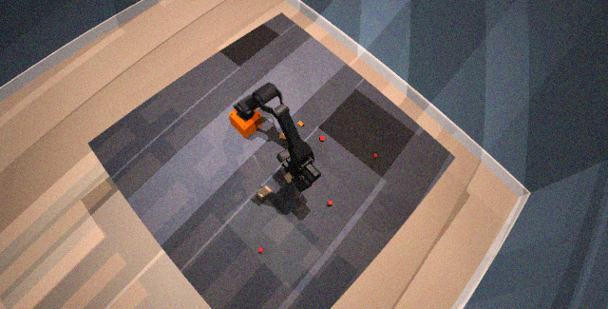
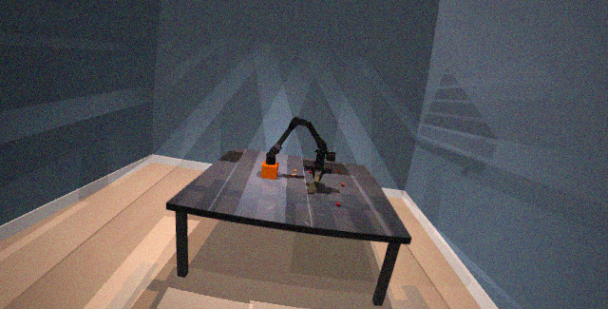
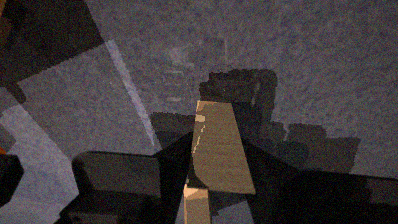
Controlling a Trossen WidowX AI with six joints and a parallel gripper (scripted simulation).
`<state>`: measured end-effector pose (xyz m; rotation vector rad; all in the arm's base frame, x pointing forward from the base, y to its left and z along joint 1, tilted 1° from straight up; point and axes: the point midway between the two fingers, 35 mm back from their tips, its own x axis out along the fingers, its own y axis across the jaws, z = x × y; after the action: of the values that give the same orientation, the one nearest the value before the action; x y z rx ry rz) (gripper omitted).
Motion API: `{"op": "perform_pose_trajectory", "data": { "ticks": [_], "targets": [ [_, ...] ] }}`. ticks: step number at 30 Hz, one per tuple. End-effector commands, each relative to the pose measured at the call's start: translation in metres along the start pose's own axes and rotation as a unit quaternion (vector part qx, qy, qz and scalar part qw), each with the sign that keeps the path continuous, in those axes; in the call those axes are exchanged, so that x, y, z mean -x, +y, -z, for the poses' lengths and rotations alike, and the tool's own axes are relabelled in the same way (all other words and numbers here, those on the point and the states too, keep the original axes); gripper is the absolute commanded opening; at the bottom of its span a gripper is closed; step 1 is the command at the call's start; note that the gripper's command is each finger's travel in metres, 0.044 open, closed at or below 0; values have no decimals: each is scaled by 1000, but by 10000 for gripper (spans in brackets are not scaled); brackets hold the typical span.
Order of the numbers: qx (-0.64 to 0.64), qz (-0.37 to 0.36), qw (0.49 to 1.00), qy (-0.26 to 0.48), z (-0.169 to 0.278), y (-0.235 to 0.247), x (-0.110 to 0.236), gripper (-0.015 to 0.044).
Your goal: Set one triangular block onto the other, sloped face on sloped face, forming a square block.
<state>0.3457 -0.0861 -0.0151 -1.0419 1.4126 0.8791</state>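
Black parallel-jaw gripper (image 3: 220,165) is clamped about halfway closed on the tan triangular wooden block (image 3: 220,150), fingers pressed to both its flanks; wrist view shows that block lifted above the dark grey plank table (image 3: 310,55), its shadow below; from the top view, a second tan triangular block (image 1: 264,192) sits on the table near the arm; small red cubes (image 1: 330,202) lie scattered well apart.

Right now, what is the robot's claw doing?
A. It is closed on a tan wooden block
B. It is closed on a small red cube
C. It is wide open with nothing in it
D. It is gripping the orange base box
A. In the wrist view the tan block sits squeezed between the dark fingers of the gripper, while the small red cubes lie loose on the table.
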Motion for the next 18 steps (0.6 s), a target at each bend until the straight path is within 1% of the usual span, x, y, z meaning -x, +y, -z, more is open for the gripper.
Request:
{"op": "perform_pose_trajectory", "data": {
  "ticks": [1,10,18],
  "targets": [
    [0,3,998,60,-8,-1,4,0],
    [0,3,985,174,-25,-1,8,0],
    [0,3,962,274,-39,0,8,0]
  ]
}}
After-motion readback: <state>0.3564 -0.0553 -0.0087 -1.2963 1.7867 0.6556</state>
